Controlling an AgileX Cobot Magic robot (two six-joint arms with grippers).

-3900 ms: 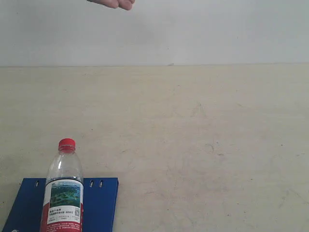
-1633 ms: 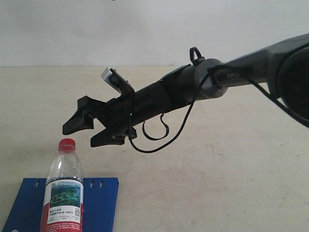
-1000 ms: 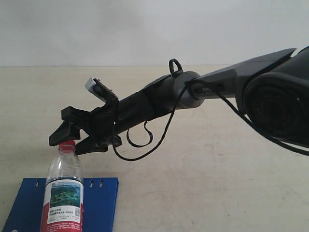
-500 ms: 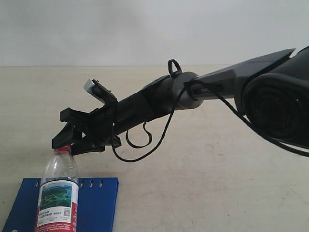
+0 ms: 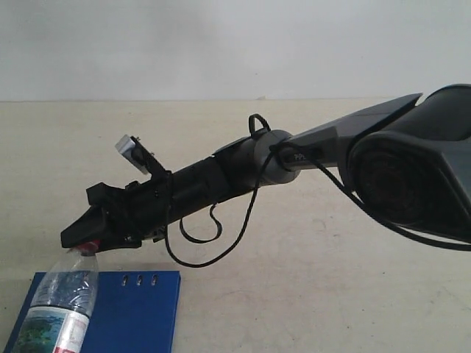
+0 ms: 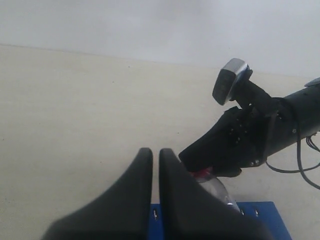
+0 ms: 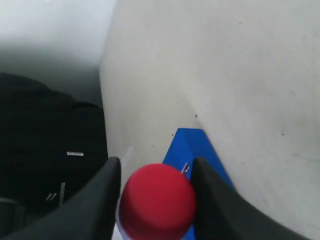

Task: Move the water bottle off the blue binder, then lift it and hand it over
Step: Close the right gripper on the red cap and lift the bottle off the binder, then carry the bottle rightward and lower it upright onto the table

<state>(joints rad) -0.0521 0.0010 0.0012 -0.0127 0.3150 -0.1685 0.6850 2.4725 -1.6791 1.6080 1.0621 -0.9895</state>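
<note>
Soft, even light, perhaps from overhead, washes the pale table [image 5: 331, 279]; shadows are faint. Near the lenses the left gripper [image 6: 155, 152] and the bottle [image 7: 157, 200] blur. One side of the right wrist view is dim.

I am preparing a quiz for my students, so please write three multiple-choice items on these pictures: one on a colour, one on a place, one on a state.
1. What colour is the ring binder? A) green B) blue C) black
2. Where is the red cap? A) between the fingers of the right gripper B) lying on the binder C) under the binder
3. How does the water bottle stand? A) upright B) lying flat C) tilted

Key: 1 B, its cover is deep blue; 2 A, the right wrist view shows a finger on each side of the cap; 3 C, the exterior view shows it leaning.
</note>
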